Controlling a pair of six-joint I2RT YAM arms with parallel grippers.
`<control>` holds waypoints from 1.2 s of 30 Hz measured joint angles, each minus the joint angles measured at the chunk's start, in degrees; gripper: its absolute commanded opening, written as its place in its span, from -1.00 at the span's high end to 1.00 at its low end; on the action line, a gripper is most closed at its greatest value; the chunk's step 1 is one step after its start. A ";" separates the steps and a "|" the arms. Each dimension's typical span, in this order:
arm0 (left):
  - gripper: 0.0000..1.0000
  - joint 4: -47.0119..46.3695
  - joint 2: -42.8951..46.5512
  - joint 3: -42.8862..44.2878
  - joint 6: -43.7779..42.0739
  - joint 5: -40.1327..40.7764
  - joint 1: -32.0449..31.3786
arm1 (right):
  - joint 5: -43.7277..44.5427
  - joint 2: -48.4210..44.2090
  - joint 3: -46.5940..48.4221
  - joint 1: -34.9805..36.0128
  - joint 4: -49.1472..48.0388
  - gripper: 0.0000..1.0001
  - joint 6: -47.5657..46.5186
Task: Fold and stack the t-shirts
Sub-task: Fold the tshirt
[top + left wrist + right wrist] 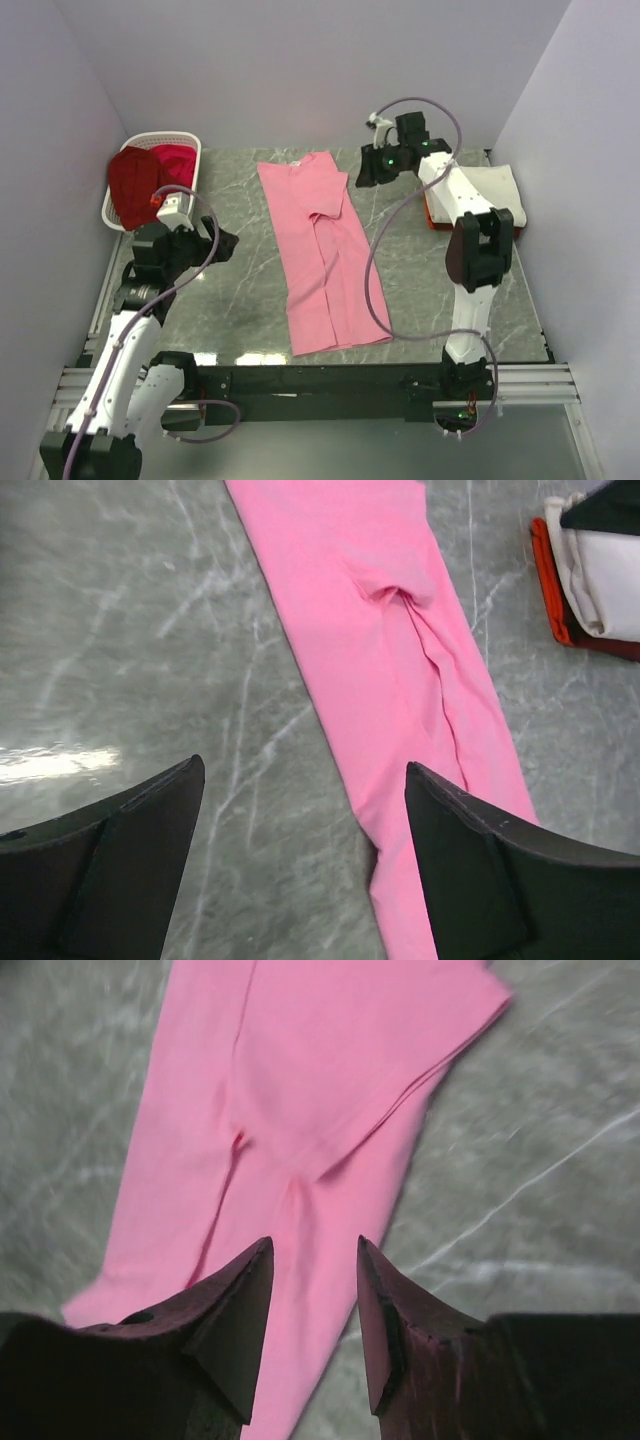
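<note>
Left gripper [300, 780] spread wide, right gripper [315, 1250] narrowly parted, both empty: the long-folded pink t-shirt [322, 250] is best pinched evenly at its end corners.

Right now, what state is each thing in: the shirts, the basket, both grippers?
pink t-shirt: lying flat, sides folded in to a long strip, not yet folded crosswise.
cream-white t-shirt: folded, on top of the right-hand stack.
orange-red t-shirt: folded, beneath it.
basket: upright, holding shirts.
dark red t-shirt: unfolded, draped over the basket's rim.
crimson t-shirt: bunched inside the basket.
left gripper: wide open, empty.
right gripper: slightly open, empty.
</note>
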State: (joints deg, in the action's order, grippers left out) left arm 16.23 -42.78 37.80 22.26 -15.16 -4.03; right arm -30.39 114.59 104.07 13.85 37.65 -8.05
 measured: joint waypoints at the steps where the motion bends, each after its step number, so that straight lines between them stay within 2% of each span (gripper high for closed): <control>1: -0.69 -0.92 -2.40 -0.09 1.57 -1.01 0.00 | -2.08 3.28 3.37 -1.92 -0.09 0.07 1.84; 3: -0.57 -2.67 -8.26 0.31 4.74 -2.80 0.00 | -5.09 8.92 8.46 -4.22 -0.96 0.06 4.94; 6: -0.53 -3.56 -24.39 5.66 10.49 -4.57 -0.09 | -7.98 14.27 10.12 -5.27 -1.16 0.06 8.52; 10: -0.36 -6.58 -45.33 15.78 15.61 -5.11 -0.17 | -10.43 16.74 9.79 -5.27 -1.44 0.05 11.72; 16: -0.18 -5.97 -68.63 33.27 18.16 -3.85 -2.38 | -14.40 16.48 8.04 -5.42 -4.98 0.05 14.01; 20: 0.00 -3.37 -77.05 44.22 18.56 -1.70 -5.22 | -16.04 16.24 5.14 -6.03 -6.05 0.04 14.47; 21: 0.17 -2.54 -78.58 46.64 18.51 -1.01 -5.77 | -16.35 16.17 4.46 -6.27 -6.12 0.04 14.62; 25: 0.47 1.27 -83.67 54.53 18.12 1.97 -7.45 | -17.35 16.15 3.50 -7.19 -6.14 0.05 14.67; 27: 0.74 3.34 -85.35 57.55 17.59 3.65 -7.89 | -17.57 16.13 3.50 -7.37 -6.34 0.04 14.67; 28: 0.81 3.87 -85.77 58.36 17.66 4.22 -7.98 | -17.64 16.06 3.50 -7.39 -6.40 0.04 14.67; 30: 0.91 4.76 -86.29 59.39 17.33 5.22 -8.04 | -17.73 16.06 3.50 -7.52 -6.47 0.04 14.75; 36: 0.87 8.68 -89.81 66.71 14.99 9.16 -8.15 | -17.20 16.06 3.76 -7.50 -7.15 0.03 16.37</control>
State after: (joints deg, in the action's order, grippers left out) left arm 24.91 -132.60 104.51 37.26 -6.00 -12.19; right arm -47.59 130.65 107.83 6.35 30.50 8.32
